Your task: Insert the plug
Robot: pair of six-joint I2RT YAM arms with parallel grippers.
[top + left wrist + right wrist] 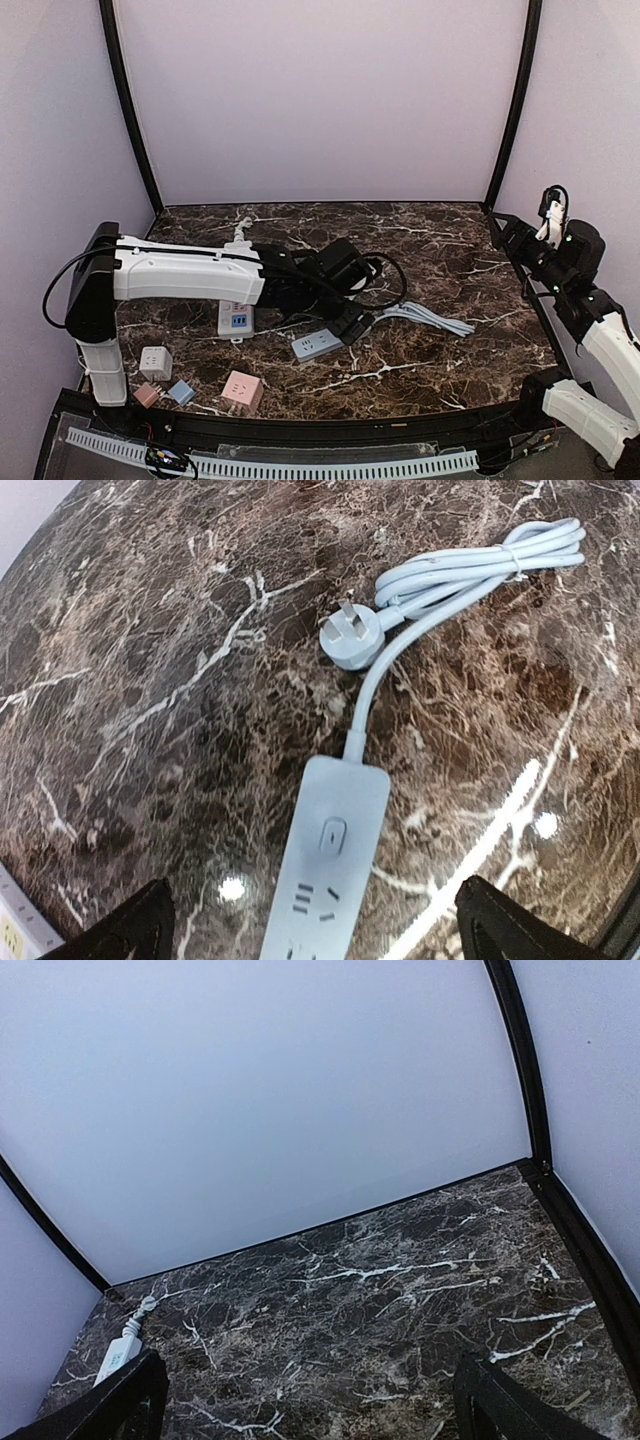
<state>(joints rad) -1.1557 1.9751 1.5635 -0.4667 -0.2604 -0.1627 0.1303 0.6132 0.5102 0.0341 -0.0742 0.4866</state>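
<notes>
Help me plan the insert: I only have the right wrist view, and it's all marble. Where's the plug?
Observer: The plug lies loose on the table, prongs showing, beside its bundled cable.
Operator: Any strip near it?
Observer: A grey strip, wired to that plug, lies right by it.
Operator: Is the left gripper holding anything?
Observer: No. The left gripper is open and holds nothing, above the grey strip.

two arms of white shells [190, 275] and black joints [92, 290], black cables [47, 295], black gripper fingers [125, 930]
</notes>
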